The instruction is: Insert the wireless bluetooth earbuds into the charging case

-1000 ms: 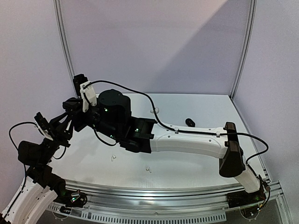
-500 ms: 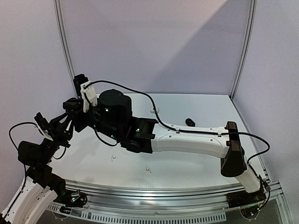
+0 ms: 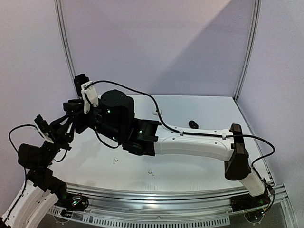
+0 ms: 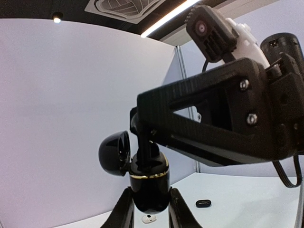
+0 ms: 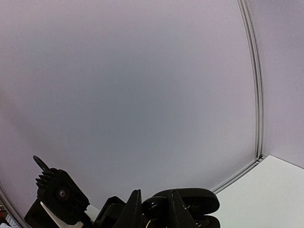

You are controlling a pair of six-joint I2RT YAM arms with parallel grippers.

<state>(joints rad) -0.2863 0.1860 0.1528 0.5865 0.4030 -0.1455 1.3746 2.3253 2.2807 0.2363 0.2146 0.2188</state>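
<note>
My left gripper (image 4: 149,211) is shut on a black charging case (image 4: 149,190) with a gold rim, held upright in the air. Its lid (image 4: 114,154) hangs open to the left. My right gripper (image 5: 154,211) is shut on a black earbud (image 5: 153,206) and reaches down into the case's open top, where its fingers (image 4: 142,137) show in the left wrist view. In the top view both grippers meet above the table's left side, left gripper (image 3: 70,124), right gripper (image 3: 78,115). Two white earbuds (image 3: 114,161) (image 3: 151,172) lie on the table near the front.
A small white case (image 3: 156,112) and a black case (image 3: 193,124) lie at the back of the table; both also show in the left wrist view, white (image 4: 149,219), black (image 4: 203,203). The right arm (image 3: 190,145) stretches across the table's middle.
The right arm's elbow has shifted slightly to the right. Both grippers stay together at the case.
</note>
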